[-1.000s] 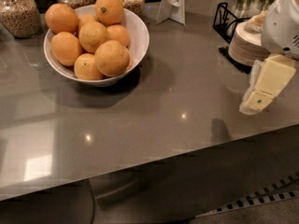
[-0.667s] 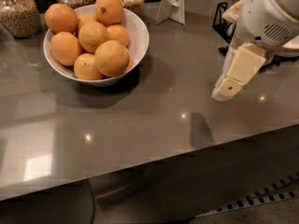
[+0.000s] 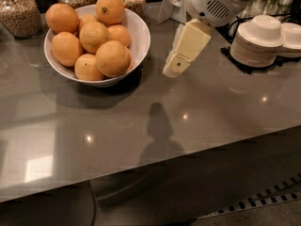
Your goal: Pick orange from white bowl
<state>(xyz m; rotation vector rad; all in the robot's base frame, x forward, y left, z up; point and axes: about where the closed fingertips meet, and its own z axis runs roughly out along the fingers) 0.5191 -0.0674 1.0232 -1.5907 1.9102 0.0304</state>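
Note:
The white bowl [image 3: 142, 37] stands at the back left of the grey counter [image 3: 155, 121] and holds several oranges. The orange [image 3: 113, 58], the largest-looking one with plain dimpled skin, lies at the bowl's front right. Another orange [image 3: 110, 8] at the back shows a dark stem dot. My gripper [image 3: 172, 71] hangs above the counter just right of the bowl, pointing down and to the left, apart from the bowl and the fruit. It holds nothing that I can see.
Glass jars of grains [image 3: 19, 12] stand behind the bowl at the back left. A stack of small white dishes [image 3: 257, 42] sits on a black rack at the right. A white stand [image 3: 170, 4] is behind the arm. The counter's front edge runs across the lower part.
My gripper has moved left across the counter, from near the dish stack to just right of the bowl. Its shadow on the counter has moved left with it.

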